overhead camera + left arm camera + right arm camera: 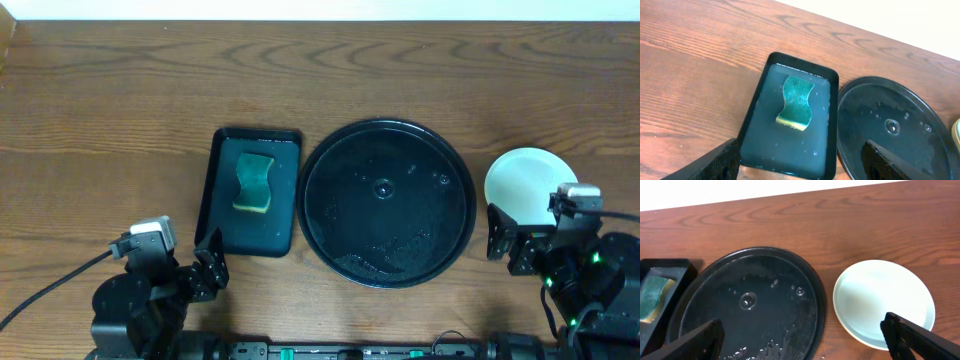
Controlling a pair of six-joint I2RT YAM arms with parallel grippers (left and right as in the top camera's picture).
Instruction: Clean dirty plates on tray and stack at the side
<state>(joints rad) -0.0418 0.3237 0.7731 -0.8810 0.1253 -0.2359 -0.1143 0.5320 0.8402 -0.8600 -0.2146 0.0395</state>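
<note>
The round black tray lies mid-table, wet with droplets and with no plates on it; it also shows in the left wrist view and the right wrist view. A light mint-blue plate sits on the wood just right of the tray, its face free of marks; it looks pale in the overhead view. I cannot tell whether other plates lie under it. A yellowish edge shows at the left wrist view's right border. My left gripper is open and empty, as is my right gripper.
A small rectangular black tray holding water stands left of the round tray, with a green and yellow sponge in it. Both arms sit at the table's front edge, the left and the right.
</note>
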